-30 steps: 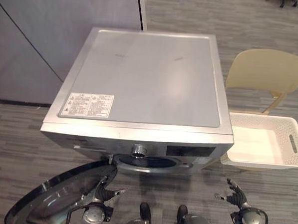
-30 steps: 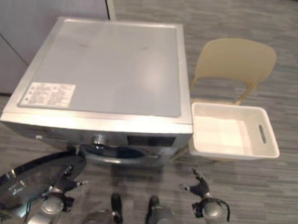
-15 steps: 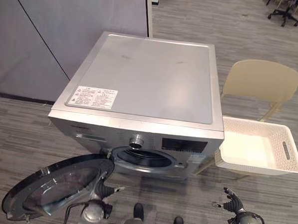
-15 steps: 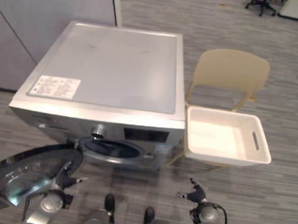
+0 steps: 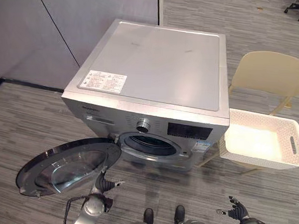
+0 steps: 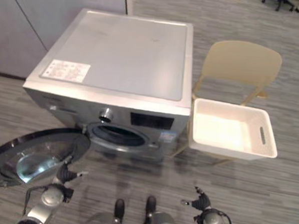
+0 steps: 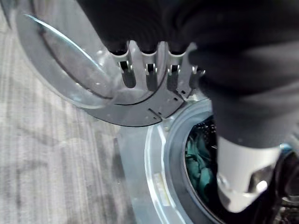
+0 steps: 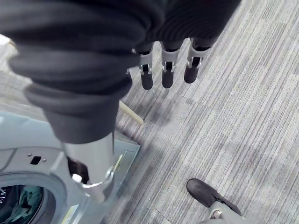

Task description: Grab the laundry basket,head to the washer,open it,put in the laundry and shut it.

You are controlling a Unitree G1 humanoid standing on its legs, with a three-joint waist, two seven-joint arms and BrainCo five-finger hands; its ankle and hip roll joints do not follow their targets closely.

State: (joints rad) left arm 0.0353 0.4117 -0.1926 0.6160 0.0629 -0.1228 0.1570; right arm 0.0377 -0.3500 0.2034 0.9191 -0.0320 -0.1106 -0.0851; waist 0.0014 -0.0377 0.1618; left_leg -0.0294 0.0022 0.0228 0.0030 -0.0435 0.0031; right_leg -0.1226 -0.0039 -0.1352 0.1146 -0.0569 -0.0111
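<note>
Washer point(image 5: 157, 67) door point(image 5: 66, 165) hangs open lower left, teal laundry point(image 7: 198, 161) inside the drum. White basket point(image 5: 263, 143) sits on the chair point(image 5: 272, 73). Left hand point(image 5: 103, 185) and right hand point(image 5: 237, 209) both relaxed open, holding nothing.

Basket point(image 5: 264, 144) on chair point(image 5: 269, 73) (right of washer point(image 5: 151, 87)).

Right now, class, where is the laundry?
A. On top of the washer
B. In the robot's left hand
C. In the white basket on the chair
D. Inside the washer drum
D: the left wrist view shows teal laundry inside the washer drum, while the basket on the chair looks empty.
</note>
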